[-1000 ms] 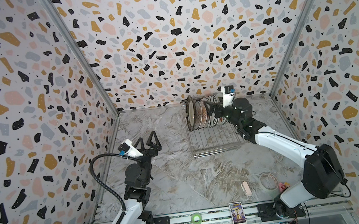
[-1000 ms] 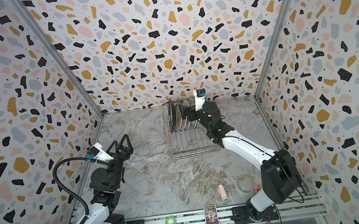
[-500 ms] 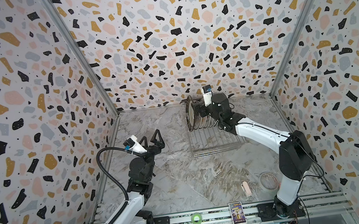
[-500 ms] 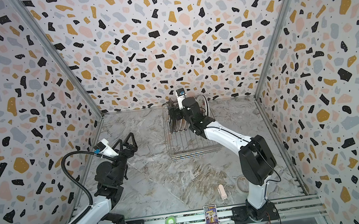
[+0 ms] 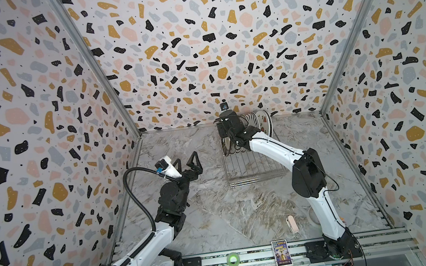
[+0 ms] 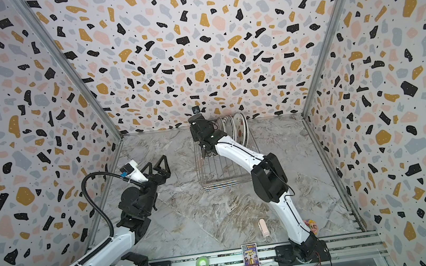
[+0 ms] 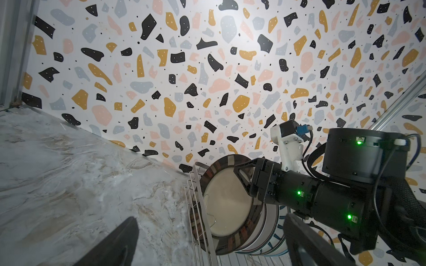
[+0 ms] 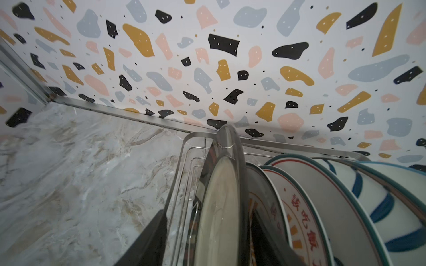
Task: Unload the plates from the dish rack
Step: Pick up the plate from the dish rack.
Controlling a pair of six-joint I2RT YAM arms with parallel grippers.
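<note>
Brown-rimmed plate (image 7: pixel 227 202) now straddled by right pincer (image 8: pixel 207 221), which moved left.

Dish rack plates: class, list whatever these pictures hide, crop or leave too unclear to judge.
- Plate count: in both top views the right arm covers most plates.
- Brown-rimmed plate: cut off by the right wrist view's edge.
- Right hand: straddles that plate; contact unclear.
</note>
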